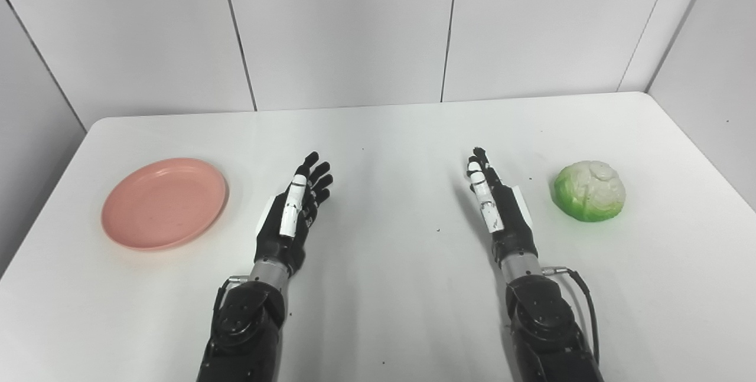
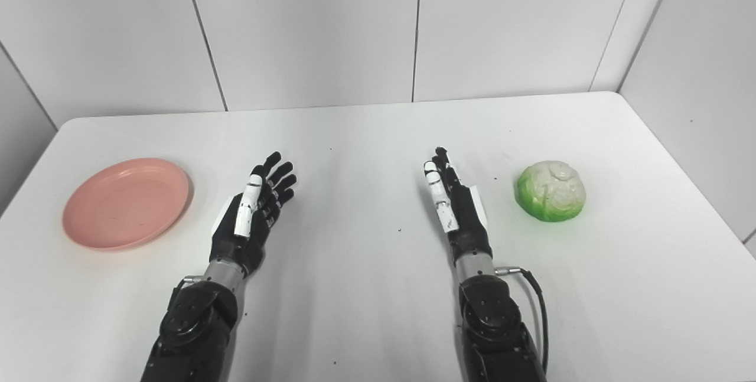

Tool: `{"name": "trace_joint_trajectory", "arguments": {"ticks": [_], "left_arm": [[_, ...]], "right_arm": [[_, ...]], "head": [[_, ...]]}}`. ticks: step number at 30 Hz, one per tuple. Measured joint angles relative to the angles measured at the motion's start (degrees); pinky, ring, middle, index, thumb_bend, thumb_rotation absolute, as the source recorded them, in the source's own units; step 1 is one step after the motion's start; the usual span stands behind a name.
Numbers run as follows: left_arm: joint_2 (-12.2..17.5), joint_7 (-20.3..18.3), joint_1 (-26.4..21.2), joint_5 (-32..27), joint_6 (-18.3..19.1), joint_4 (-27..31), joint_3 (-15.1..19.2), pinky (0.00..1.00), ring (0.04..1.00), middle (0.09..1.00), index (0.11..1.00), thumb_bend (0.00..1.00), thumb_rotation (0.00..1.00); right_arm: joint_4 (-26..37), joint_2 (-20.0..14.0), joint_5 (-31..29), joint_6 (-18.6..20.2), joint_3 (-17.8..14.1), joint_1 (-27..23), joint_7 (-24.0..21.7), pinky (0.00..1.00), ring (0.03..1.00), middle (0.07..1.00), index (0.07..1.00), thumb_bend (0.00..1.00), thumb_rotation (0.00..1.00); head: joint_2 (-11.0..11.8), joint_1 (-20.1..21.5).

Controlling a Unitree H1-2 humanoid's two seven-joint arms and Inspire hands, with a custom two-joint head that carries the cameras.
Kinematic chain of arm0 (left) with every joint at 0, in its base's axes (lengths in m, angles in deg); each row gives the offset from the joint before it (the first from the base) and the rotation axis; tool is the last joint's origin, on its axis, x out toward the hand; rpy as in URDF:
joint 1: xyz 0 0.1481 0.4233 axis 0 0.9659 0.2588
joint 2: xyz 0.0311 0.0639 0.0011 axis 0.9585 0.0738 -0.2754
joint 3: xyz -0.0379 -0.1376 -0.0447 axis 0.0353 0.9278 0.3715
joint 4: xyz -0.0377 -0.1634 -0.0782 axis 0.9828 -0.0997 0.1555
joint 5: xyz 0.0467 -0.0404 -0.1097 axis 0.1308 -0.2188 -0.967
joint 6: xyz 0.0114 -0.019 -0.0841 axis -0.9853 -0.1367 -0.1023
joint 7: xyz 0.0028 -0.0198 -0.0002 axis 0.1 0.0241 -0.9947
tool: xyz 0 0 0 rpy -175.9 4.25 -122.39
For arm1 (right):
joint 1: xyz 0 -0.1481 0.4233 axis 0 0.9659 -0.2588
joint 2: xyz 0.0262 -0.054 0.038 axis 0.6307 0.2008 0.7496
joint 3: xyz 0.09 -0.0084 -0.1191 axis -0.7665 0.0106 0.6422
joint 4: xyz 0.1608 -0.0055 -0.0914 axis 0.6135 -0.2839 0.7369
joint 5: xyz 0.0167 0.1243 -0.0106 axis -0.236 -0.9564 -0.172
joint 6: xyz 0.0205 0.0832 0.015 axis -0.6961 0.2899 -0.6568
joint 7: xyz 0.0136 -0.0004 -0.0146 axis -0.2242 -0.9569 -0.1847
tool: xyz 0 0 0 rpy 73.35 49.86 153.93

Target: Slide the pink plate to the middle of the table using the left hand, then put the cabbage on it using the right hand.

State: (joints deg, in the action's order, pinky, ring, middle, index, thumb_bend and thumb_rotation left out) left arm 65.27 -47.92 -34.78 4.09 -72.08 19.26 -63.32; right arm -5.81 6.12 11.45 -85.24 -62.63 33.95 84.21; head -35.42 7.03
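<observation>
A pink plate (image 1: 164, 203) lies flat on the left side of the white table (image 1: 390, 134), with nothing on it. A green and white cabbage (image 1: 589, 191) sits on the right side. My left hand (image 1: 293, 211) hovers over the table a short way right of the plate, fingers stretched out and apart, holding nothing. My right hand (image 1: 496, 200) is just left of the cabbage, turned edge-on with its fingers straight, also holding nothing. Neither hand touches its object.
White wall panels (image 1: 348, 28) stand behind the table's far edge. A cable (image 1: 585, 293) loops off my right wrist. The table's rounded far corners show at left and right; a few small dark specks dot the surface.
</observation>
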Motion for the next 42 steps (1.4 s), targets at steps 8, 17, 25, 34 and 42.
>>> {"name": "trace_joint_trajectory", "arguments": {"ticks": [8, 17, 25, 34, 42], "left_arm": [[0.0, 0.0, 0.0, 0.0, 0.0, 0.0, 0.0, 0.96, 0.933, 0.934, 0.933, 0.45, 1.00], [0.0, 0.0, 0.0, 0.0, 0.0, 0.0, 0.0, 0.96, 0.931, 0.934, 0.935, 0.46, 1.00], [0.0, 0.0, 0.0, 0.0, 0.0, 0.0, 0.0, 0.96, 0.934, 0.937, 0.937, 0.46, 1.00], [0.0, 0.0, 0.0, 0.0, 0.0, 0.0, 0.0, 0.96, 0.934, 0.938, 0.941, 0.45, 1.00], [0.0, 0.0, 0.0, 0.0, 0.0, 0.0, 0.0, 0.96, 0.935, 0.937, 0.938, 0.45, 1.00]], "right_arm": [[0.0, 0.0, 0.0, 0.0, 0.0, 0.0, -0.1, 0.95, 0.933, 0.947, 0.957, 0.22, 1.00], [0.0, 0.0, 0.0, 0.0, 0.1, 0.0, -0.1, 0.94, 0.931, 0.946, 0.955, 0.22, 1.00], [0.0, 0.0, 0.0, 0.0, 0.1, 0.0, 0.0, 0.94, 0.935, 0.951, 0.959, 0.22, 1.00], [0.0, -0.1, 0.1, 0.0, 0.2, 0.0, -0.1, 0.95, 0.943, 0.955, 0.964, 0.23, 1.00], [0.0, 0.0, 0.0, 0.0, 0.2, 0.0, -0.1, 0.95, 0.939, 0.950, 0.960, 0.21, 1.00]], "head": [[0.0, 0.0], [0.0, 0.0], [0.1, -0.1], [0.3, -0.2], [0.3, -0.2]]}}
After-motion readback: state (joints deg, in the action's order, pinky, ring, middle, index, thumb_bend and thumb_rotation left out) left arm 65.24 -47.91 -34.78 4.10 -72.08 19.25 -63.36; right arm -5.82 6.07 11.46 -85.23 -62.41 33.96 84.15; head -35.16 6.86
